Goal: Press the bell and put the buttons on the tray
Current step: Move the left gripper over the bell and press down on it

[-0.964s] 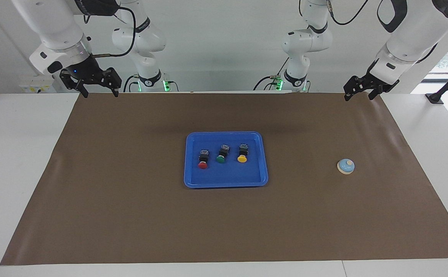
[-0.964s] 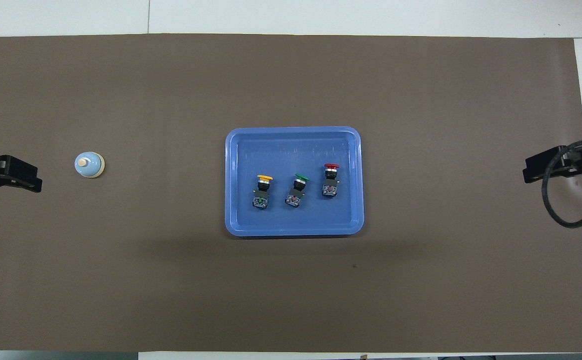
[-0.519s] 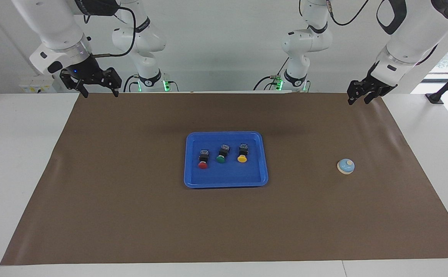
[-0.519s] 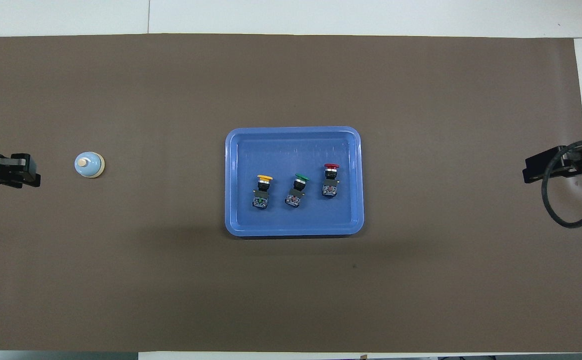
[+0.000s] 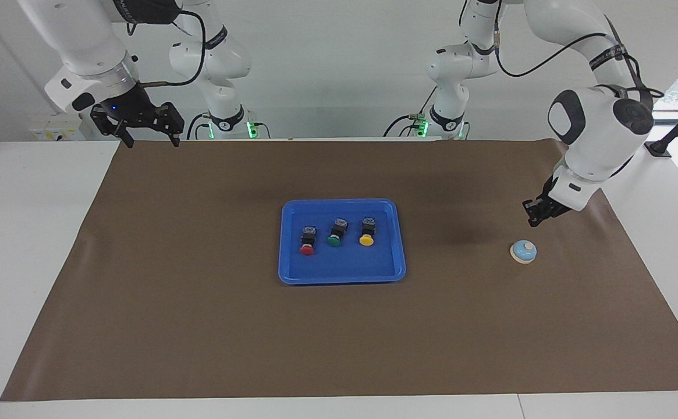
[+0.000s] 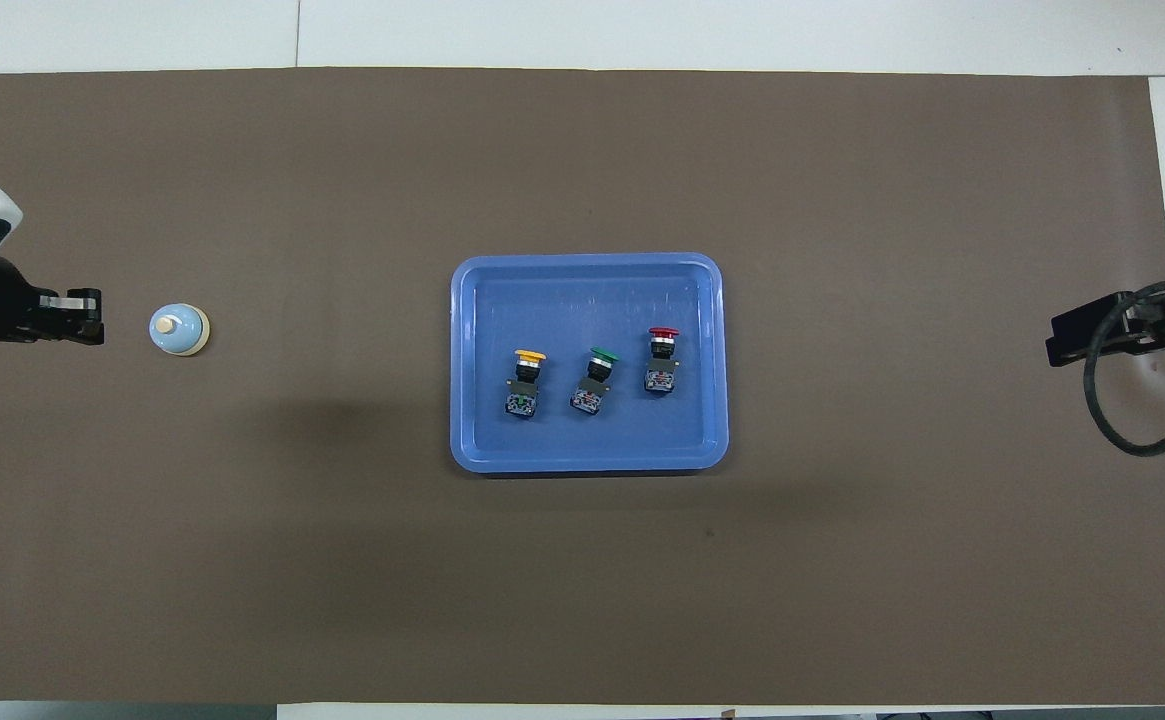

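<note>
Blue plastic, the tray (image 5: 400, 244) is sitting mid-table with all 3 buttons lying in it: red button (image 5: 307, 244), green button (image 5: 335, 235), yellow button (image 5: 366, 234). The bell (image 5: 524, 251) is sitting well apart from the tray, toward the left arm's end of the table.

The left gripper (image 5: 532, 220) is hanging well above the mat, close beside the bell, its fingers pinched together. I'm thinking a slightly off-centre push is going to glance off the dome and shove the light bell sideways instead of ringing it.

The right gripper (image 5: 149, 137) is waiting well clear of the tray, fingers apart.
</note>
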